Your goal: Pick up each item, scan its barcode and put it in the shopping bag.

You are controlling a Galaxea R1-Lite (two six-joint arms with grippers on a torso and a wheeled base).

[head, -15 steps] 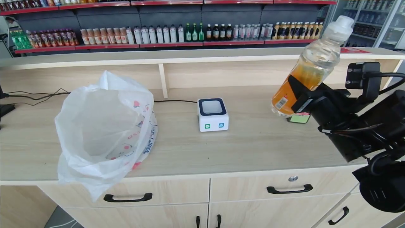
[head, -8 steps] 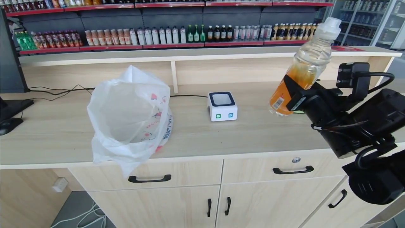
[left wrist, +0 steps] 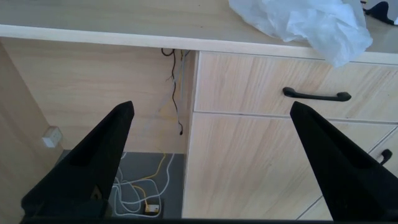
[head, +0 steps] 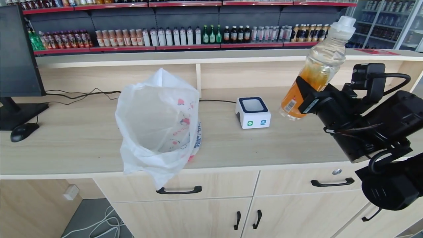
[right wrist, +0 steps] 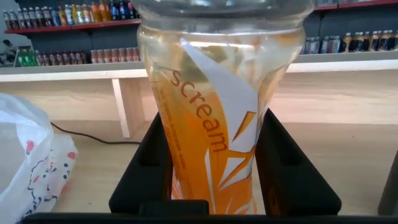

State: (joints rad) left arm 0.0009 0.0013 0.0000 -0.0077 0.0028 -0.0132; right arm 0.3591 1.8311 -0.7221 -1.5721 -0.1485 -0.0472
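1. Left gripper (left wrist: 210, 106): fingers spread wide, facing cabinet front under counter (left wrist: 93, 22).
2. Shopping bag (left wrist: 305, 22) droops over counter edge, just above drawer handle (left wrist: 316, 95).
3. Cables (left wrist: 140, 196) on floor.

One barcode scanner (head: 252, 112) on the counter. Left of the scanner, one white shopping bag (head: 158, 122); farther left, one monitor (head: 16, 53) and one computer mouse (head: 22, 131). Right of the scanner and higher, one orange drink bottle (head: 315, 71). Below the scanner, two drawer handles (head: 178, 190).
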